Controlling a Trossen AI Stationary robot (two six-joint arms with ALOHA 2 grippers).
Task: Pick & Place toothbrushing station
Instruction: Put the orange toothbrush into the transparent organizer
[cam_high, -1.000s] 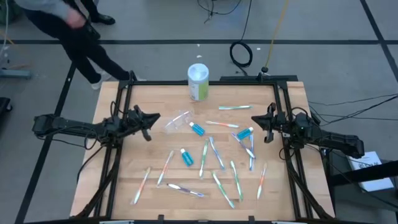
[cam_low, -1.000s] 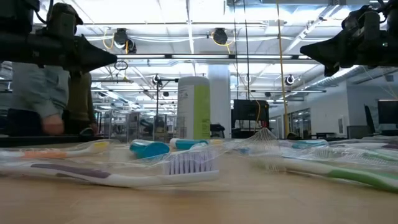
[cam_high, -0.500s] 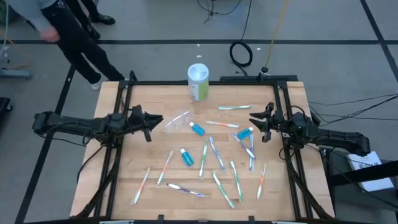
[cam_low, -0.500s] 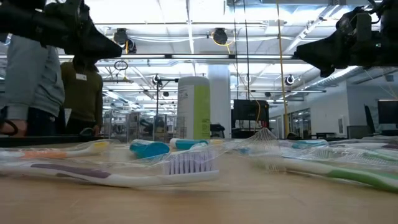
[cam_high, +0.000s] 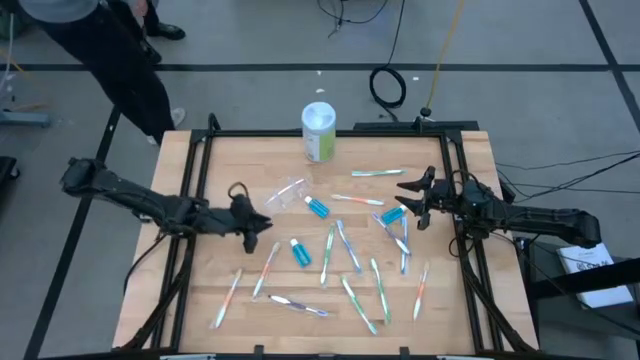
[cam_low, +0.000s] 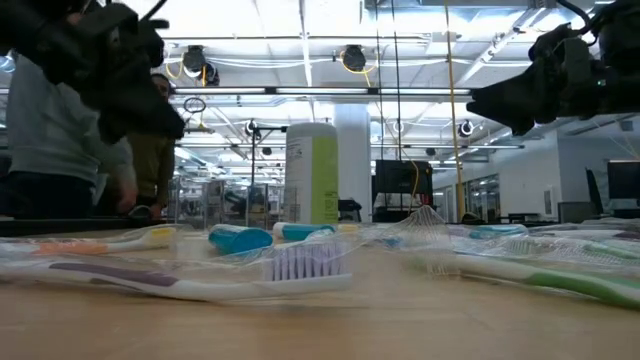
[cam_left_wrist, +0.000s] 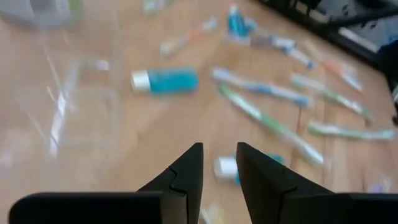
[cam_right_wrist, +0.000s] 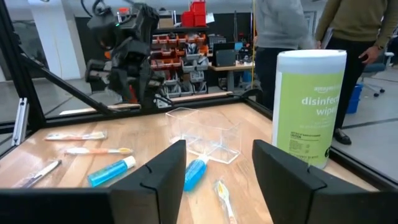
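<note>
The left gripper (cam_high: 262, 226) hovers with jaws slightly spread over the wooden table (cam_high: 250, 160), near the clear rigid plastic container (cam_high: 285, 193) lying left of centre. The right gripper (cam_high: 408, 200), jaws spread, hangs well above and to the right of a small blue tube (cam_high: 393, 214). Slim pale toothbrushes (cam_high: 345, 246) lie crowded, some probably overlapping; a descent could pinch two or scatter neighbours.

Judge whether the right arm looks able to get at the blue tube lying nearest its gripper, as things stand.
Probably yes. The right gripper hangs open well above and to the right of the blue tube, and nothing covers the tube; toothbrushes lie close beside it and might get nudged.
</note>
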